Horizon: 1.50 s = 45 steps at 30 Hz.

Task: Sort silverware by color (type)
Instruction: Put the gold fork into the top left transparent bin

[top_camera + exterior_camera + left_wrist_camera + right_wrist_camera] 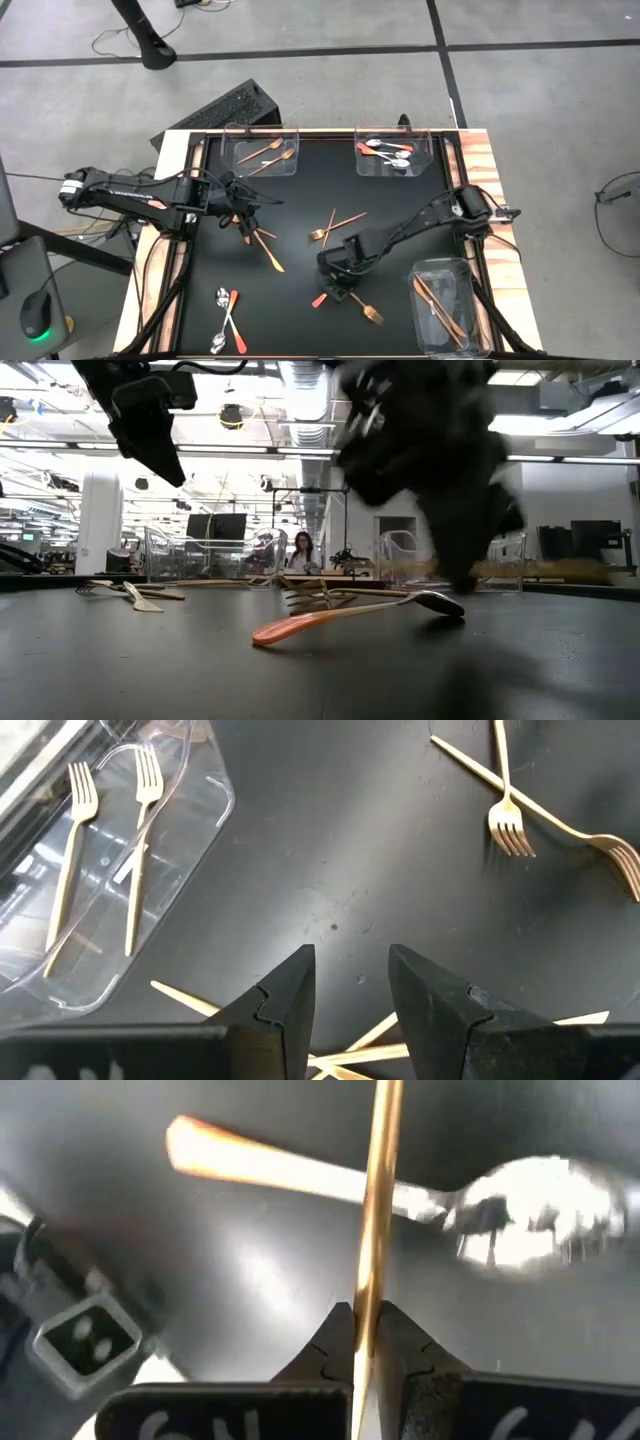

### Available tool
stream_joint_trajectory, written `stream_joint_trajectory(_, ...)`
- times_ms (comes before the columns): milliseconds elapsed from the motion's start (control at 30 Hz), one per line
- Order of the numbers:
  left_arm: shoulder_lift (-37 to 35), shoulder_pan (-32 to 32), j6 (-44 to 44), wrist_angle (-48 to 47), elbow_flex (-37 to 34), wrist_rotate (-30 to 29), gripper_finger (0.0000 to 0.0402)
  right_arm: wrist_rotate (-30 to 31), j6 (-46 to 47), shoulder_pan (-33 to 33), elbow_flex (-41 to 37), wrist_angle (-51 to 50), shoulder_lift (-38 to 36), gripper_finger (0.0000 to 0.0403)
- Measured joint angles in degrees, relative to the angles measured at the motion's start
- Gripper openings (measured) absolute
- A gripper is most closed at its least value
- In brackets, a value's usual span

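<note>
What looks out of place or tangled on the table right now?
Two gold forks lie crossed mid-table. The right gripper is shut on a gold utensil that crosses over a red-handled spoon. Nothing looks spilled or damaged.

Bright overhead ceiling strips, glare on the dark table [300, 200], blurred right hand [455, 575] in low view.

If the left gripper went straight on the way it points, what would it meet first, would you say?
Probably bare mat: the left gripper is open with only dark surface ahead. The crossed forks and fork bin lie off to either side, though depth is unclear.
</note>
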Motion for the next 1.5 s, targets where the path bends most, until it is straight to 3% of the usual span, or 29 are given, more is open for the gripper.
stream_joint_trajectory(133, 0.0, 0.07, 2.6, 2.06, 0.0, -2.89, 0.0118, 7.91, -1.53, 1.32, 0.02, -6.8, -6.82, 0.0022)
stream_joint_trajectory(300, -0.15, 0.77, 5.3, 7.49, 0.0, -6.73, 0.0118, 23.14, -13.9, -2.15, 0.11, -7.59, -11.24, 0.0027)
stream_joint_trajectory(367, -0.7, 0.91, 3.64, 8.76, 0.59, -6.42, 0.0118, 25.93, -19.9, -5.14, 0.11, -5.45, -11.41, 0.0033)
stream_joint_trajectory(633, -4.93, 0.39, 0.05, 4.64, 4.03, -7.98, 0.0118, 23.73, -36.52, -20.67, -0.04, 11.0, -9.76, 0.003)
stream_joint_trajectory(867, -9.6, 0.42, -11.85, -5.48, 4.5, -12.36, 0.0118, 16.5, -38.31, -31.64, 1.79, 34.34, -5.55, 0.0029)
stream_joint_trajectory(1067, -10.77, 0.37, -19.64, -8.43, 4.58, -13.52, 0.0118, 9.2, -42.36, -36.18, 13.71, 36.48, 3.49, 0.0029)
stream_joint_trajectory(1500, -9.49, -2.17, -28.75, -12.46, 4.57, -12.71, 0.0118, 9.5, -59.35, -40.5, 40.39, 28.45, 18.64, 0.0031)
